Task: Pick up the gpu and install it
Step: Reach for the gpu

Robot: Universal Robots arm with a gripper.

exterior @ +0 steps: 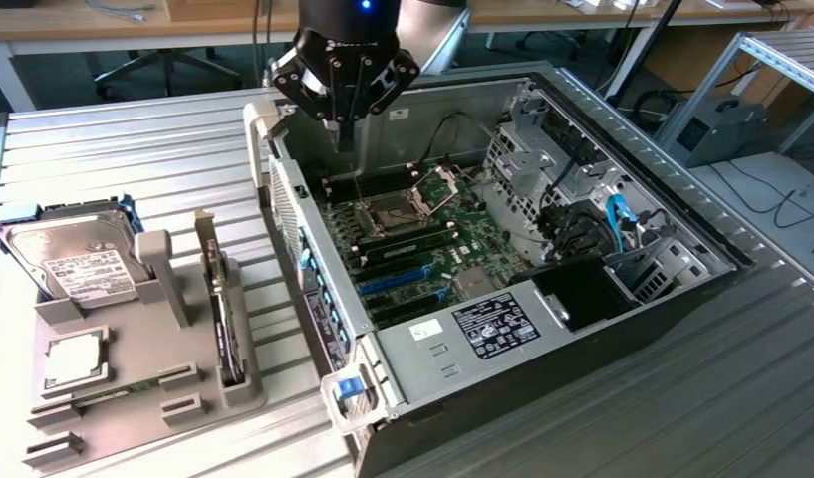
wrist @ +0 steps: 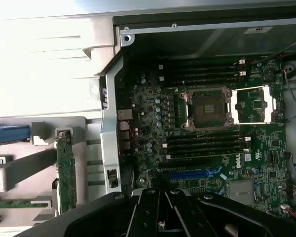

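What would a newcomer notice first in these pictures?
The open computer case, motherboard bare, lies in the middle of the exterior view. The gripper hangs shut and empty above it, while the gpu stands on edge in the grey holder at the exterior view's left.

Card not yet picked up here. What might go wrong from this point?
The gripper hangs shut over the computer case, holding nothing; lowered shut, it might strike the bare processor socket inside. The card stands on edge in the grey holder, near the case's wall; a grab there might scrape that wall.
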